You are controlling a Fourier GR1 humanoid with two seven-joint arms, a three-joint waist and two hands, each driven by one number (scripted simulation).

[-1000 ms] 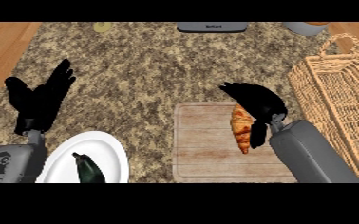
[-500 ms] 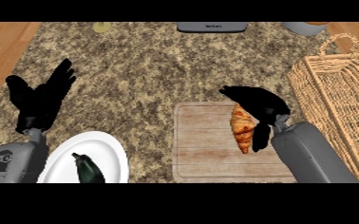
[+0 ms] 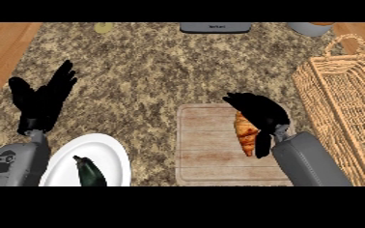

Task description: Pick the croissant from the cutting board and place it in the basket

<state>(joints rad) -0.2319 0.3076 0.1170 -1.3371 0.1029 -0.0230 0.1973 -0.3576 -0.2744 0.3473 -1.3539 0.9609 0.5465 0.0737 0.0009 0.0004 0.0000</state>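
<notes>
The croissant [image 3: 246, 134] lies on the wooden cutting board [image 3: 206, 149], toward the board's right side, its length running roughly up and down the view. The right hand [image 3: 260, 112] sits right against it, coming in from the lower right on its grey forearm [image 3: 310, 162]; the dark fingers arch over the croissant's upper end and the thumb runs down along its right flank, so the hand looks curled around the pastry, which rests on the board. The board itself lies flat on the speckled stone bench [image 3: 157, 77], near the lower middle of the view. To the right of the board, apart from it, stands the wicker basket [image 3: 335, 101], its woven wall and looped handle showing at the right edge. Over on the far left, the left hand [image 3: 44, 101] is held up with straight fingers spread, holding nothing, well away from the board. Just below it a white plate [image 3: 107, 159] sits on the bench with a dark green vegetable [image 3: 91, 171] lying on it, perhaps a small cucumber or zucchini. Along the far edge of the bench there is a grey flat item [image 3: 215, 27] in the middle, a grey round container [image 3: 311, 28] at the right, and a small pale yellowish thing [image 3: 104, 27] toward the left, too small to identify.
</notes>
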